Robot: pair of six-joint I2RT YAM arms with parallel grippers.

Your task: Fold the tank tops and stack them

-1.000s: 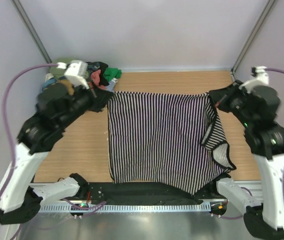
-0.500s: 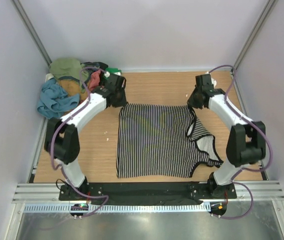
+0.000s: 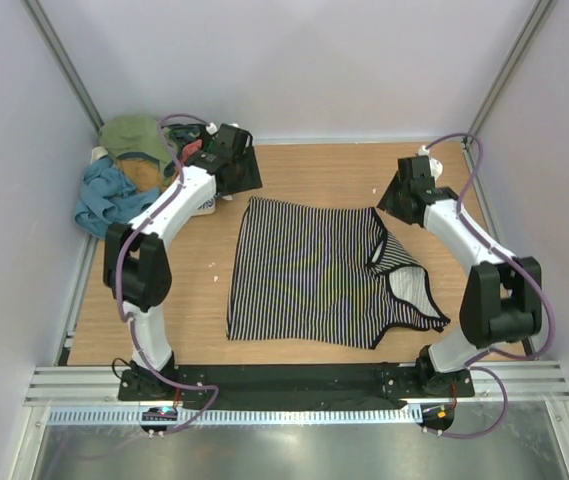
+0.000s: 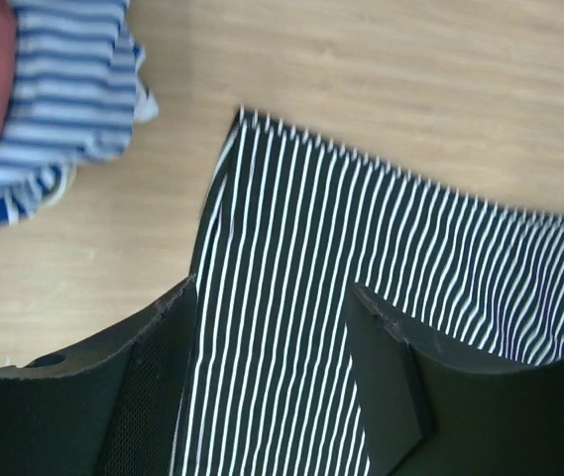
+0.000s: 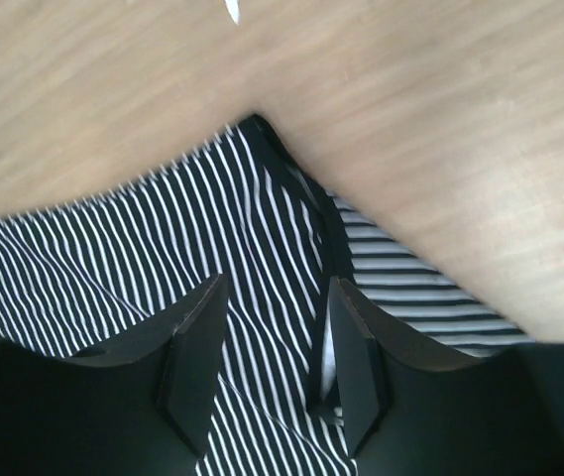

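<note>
striped top: flat, frame centre
left gripper: jaws apart, empty, over top's upper-left corner
right gripper: jaws apart, empty, over upper-right corner

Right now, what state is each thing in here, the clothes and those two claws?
striped tank top: spread on the table, held by neither gripper, strap end rumpled.
left gripper: open, over the top's far corner.
right gripper: open, over the other far corner.
pile of other tops: unfolded heap in the far left corner.
</note>
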